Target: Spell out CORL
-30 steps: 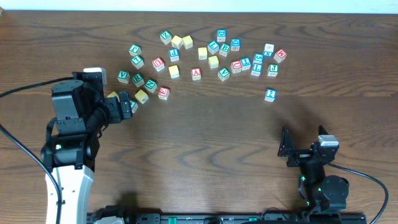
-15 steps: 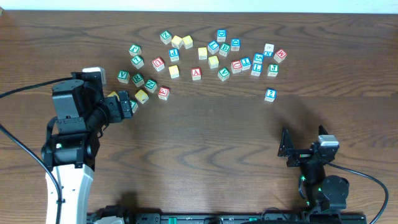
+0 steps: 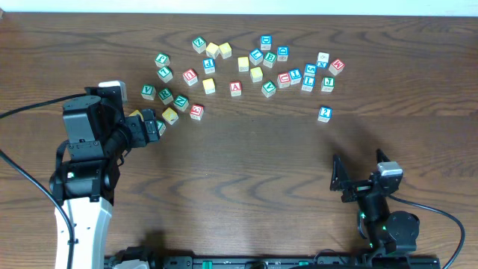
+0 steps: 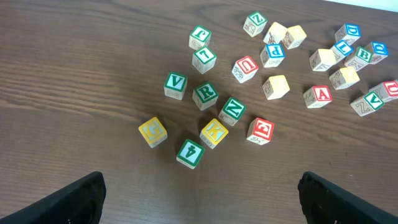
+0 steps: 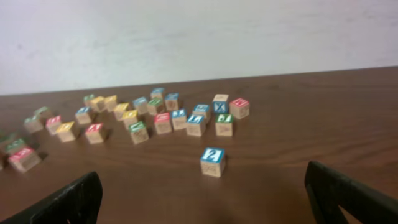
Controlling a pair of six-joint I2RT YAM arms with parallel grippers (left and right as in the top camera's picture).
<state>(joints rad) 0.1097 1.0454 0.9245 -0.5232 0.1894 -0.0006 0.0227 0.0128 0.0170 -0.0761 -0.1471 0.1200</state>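
Claws, two of them, both spread wide and empty. We see the left claw (image 4: 199, 186) near the one green R cube (image 4: 205, 94), the right claw (image 5: 200, 186) well apart from the one blue L cube (image 3: 308, 83). One blue 2 cube (image 5: 212, 160) sits alone.

A dark wooden table (image 3: 246, 172) stands against a pale wall (image 5: 186, 37).

- Dark wood surface (image 3: 246, 172), grain running left to right.
- Just ahead of left pincer (image 4: 202, 208): green 4 cube (image 4: 189, 153), yellow K cube (image 4: 213, 132), with the green R cube (image 4: 205, 94) beyond them.
- Ahead of right pincer (image 5: 199, 208): lone blue 2 cube (image 5: 212, 161), with the cube cluster (image 5: 163, 122) farther off.
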